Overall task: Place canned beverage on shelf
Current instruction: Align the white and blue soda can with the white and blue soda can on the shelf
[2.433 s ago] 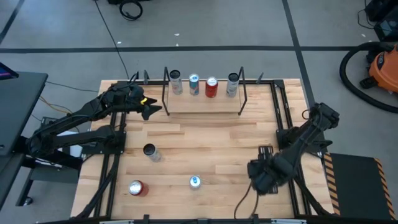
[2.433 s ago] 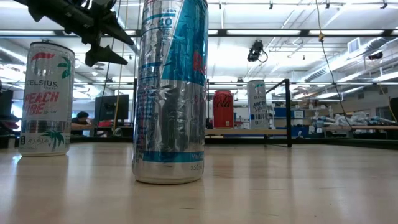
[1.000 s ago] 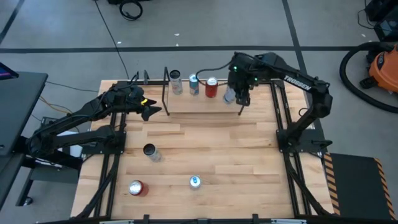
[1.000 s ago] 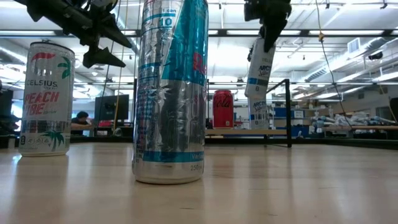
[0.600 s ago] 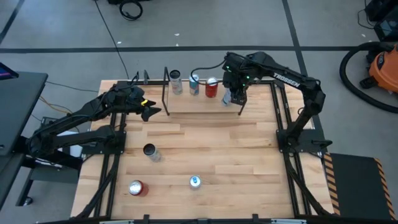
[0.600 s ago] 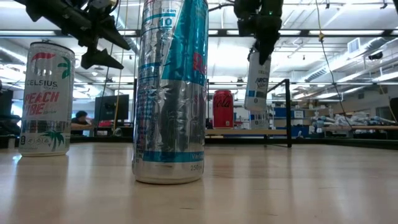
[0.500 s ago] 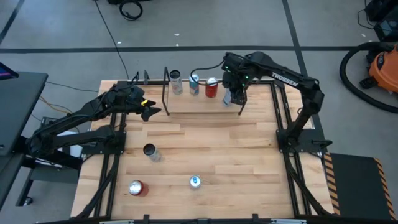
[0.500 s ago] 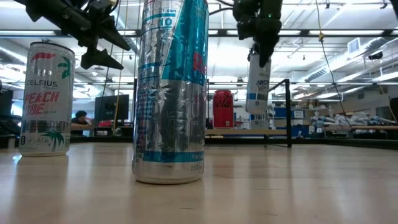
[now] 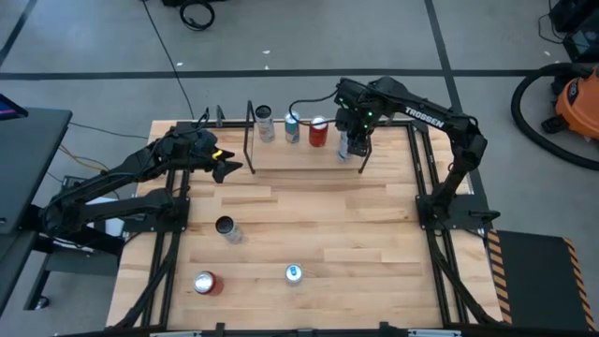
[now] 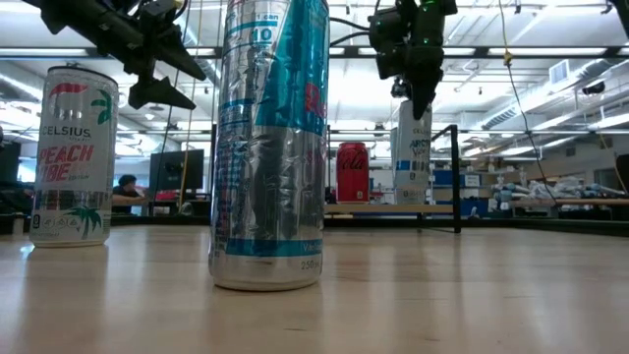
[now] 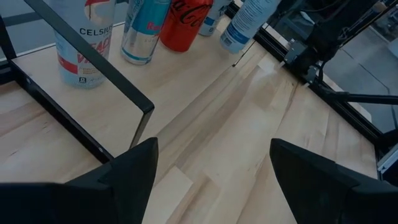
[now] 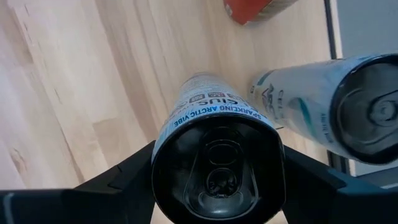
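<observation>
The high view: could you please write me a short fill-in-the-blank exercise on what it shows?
1. At the right end of the shelf, the right gripper is shut on a ___.
2. The left gripper hovers by the shelf's left end with its fingers ___.
3. Away from the shelf, the table holds ___ loose cans.

Missing words: can; open; three.
</observation>
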